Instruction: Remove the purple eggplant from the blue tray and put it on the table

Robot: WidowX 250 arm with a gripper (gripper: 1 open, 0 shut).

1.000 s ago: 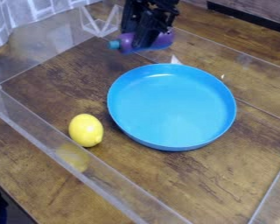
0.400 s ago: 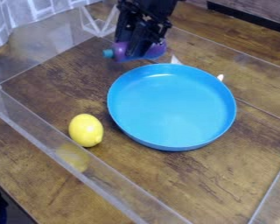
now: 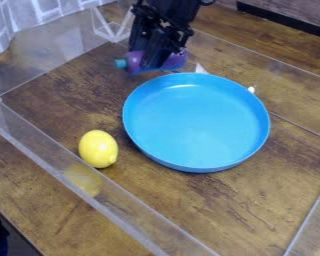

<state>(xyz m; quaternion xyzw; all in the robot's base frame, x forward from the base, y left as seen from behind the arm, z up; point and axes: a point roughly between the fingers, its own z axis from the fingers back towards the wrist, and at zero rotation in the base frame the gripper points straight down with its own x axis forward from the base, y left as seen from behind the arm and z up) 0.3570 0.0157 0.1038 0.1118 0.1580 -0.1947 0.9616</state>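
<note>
Camera view, blue tray [image 3: 196,122] empty, eggplant [image 3: 167,62] outside it

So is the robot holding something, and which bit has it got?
Yes, the gripper seems to have the purple eggplant. It looks pinched around its middle, with the stem end poking out at one side.
</note>
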